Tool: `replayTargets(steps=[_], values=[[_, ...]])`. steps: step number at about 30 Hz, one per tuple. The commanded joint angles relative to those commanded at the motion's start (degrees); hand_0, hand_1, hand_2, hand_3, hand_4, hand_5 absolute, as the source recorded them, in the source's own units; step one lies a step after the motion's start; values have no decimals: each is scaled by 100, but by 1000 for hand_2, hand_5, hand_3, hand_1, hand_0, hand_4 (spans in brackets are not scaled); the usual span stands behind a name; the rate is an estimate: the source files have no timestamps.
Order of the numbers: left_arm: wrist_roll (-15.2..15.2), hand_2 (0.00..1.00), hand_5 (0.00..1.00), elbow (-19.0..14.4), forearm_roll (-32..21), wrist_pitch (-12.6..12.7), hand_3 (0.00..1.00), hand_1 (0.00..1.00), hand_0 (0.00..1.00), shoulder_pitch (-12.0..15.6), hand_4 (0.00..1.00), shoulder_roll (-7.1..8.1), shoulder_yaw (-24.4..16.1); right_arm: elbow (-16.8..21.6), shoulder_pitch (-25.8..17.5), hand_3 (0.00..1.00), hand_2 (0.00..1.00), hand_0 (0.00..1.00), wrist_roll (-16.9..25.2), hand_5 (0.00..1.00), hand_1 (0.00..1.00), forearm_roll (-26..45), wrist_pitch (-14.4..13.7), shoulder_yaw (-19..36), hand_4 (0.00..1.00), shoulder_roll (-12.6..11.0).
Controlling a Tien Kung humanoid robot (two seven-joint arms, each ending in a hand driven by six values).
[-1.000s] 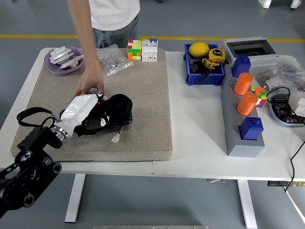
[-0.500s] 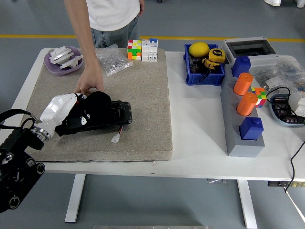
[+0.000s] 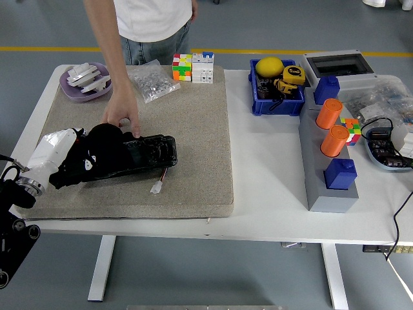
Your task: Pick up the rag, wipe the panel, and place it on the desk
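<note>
Left hand (image 3: 57, 155), white-shelled, comes in from the lower left and lies on the mat w/ its fingers buried in the black rag (image 3: 93, 155); it looks closed on the rag, though the fingertips are hidden under the cloth. Rag is bunched over the left end of the black panel (image 3: 145, 155), which lies flat along the mat, its right end bare and glossy. A small white plug (image 3: 157, 188) on a thin wire sits just below the panel's right half.

A person's hand (image 3: 122, 113) reaches down from the far side and presses on the panel's top edge, touching it right beside the rag.

Mat (image 3: 193, 129) is a grey-beige pad covering the left half of the white surface (image 3: 264, 187). At its far edge: purple dish (image 3: 86, 81) w/ white bits in it at the left, clear bag of small parts (image 3: 153, 82) next to it, then a colour cube (image 3: 182, 67) touching a white block (image 3: 202, 67).

Off the mat, to the right: blue bin (image 3: 277, 90) holding a yellow ball and a yellow tape measure. Further right, a grey tray (image 3: 326, 194) w/ two orange cylinders (image 3: 331, 128) and two blue blocks. Wires and clutter at the far right edge, too jumbled to sort out.

Right arm not in shot.
</note>
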Motion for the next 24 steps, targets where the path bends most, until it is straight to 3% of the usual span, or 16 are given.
replayTargets(steps=[8,15,24], values=[[-36,543,2,-26,-8,19,478,317,277,157,403,120,-196,0,-51,604,683,794,-16,452,678,195,-23,-212,984,3],[-28,542,2,-126,9,23,478,320,281,217,403,116,-189,0,-60,603,683,794,-24,453,678,264,-27,-306,984,11],[-24,542,2,-106,-94,18,479,320,281,-120,404,-19,350,0,-83,604,683,794,-49,453,678,391,-48,-492,984,-1]])
